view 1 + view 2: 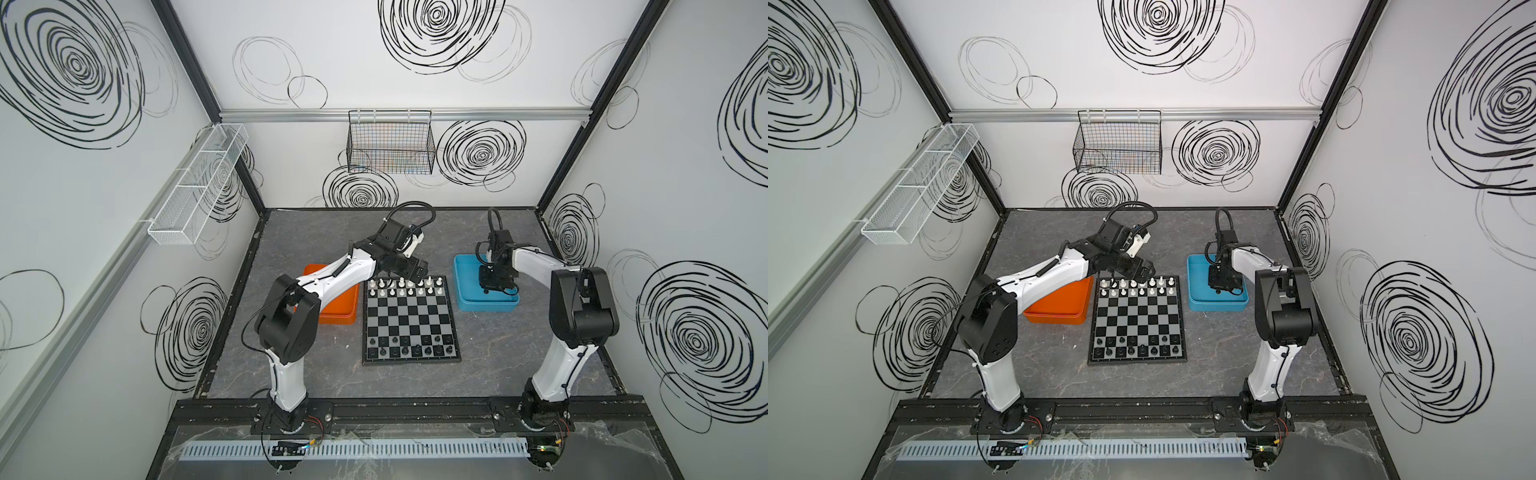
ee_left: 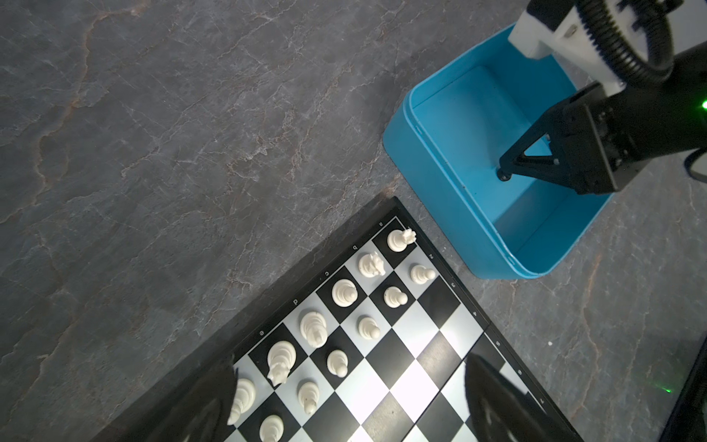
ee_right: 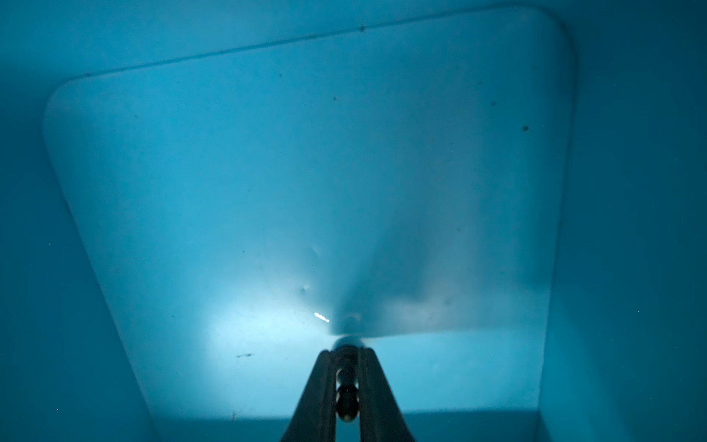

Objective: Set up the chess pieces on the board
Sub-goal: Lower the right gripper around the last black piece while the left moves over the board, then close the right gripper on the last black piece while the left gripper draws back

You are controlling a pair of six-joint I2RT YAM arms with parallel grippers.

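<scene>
The board lies flat mid-table. White chess pieces fill its two far rows, and black chess pieces stand in its two near rows. My left gripper hovers over the white rows at the board's far edge, right of its middle, open and holding nothing. My right gripper reaches down into the blue tray. It is shut on a small black chess piece, whose base rests at the tray floor.
An orange tray sits left of the board, partly under my left arm. The blue tray stands right of the board's far end. A black wire basket and a white mesh basket hang on the walls.
</scene>
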